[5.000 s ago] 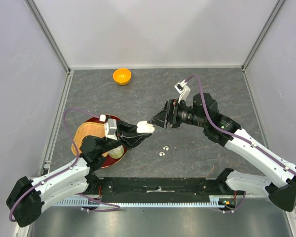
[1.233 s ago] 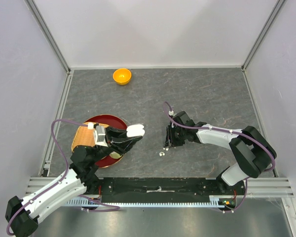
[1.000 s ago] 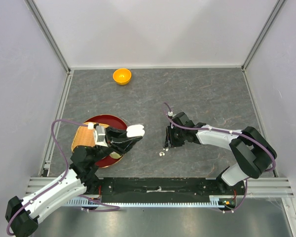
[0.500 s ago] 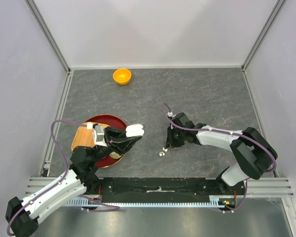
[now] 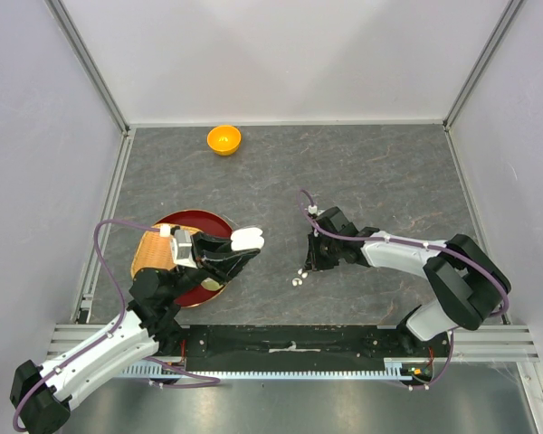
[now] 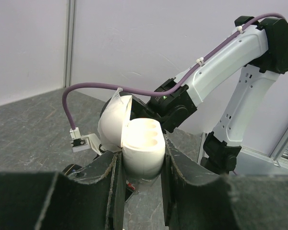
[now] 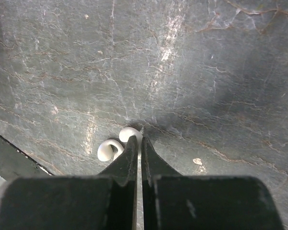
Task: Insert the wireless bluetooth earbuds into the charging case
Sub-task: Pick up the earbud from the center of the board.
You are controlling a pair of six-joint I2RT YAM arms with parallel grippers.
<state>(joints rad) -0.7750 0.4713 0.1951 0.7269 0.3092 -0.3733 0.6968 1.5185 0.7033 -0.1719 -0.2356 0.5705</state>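
The white charging case (image 5: 247, 239) is pinched in my left gripper (image 5: 238, 250) above the rim of the red plate. In the left wrist view the case (image 6: 143, 143) sits upright between the fingers, its lid (image 6: 114, 122) swung open and its two sockets showing. Two small white earbuds (image 5: 298, 277) lie close together on the grey table. My right gripper (image 5: 308, 266) is down on them, jaws closed. In the right wrist view one earbud (image 7: 128, 133) sits at the tips of the right gripper (image 7: 138, 140), a pale sliver of it beside them. The second earbud (image 7: 107, 149) lies just to its left.
An orange bowl (image 5: 223, 139) stands at the back of the table. The red plate (image 5: 170, 223) under my left arm carries a woven mat (image 5: 150, 253) and a pale object (image 5: 214, 284). Enclosure walls close in the back and both sides.
The right jaws have closed beside the nearer earbud over the last few seconds. Five seconds ago that gripper was up at the case. My left gripper holds the case still.
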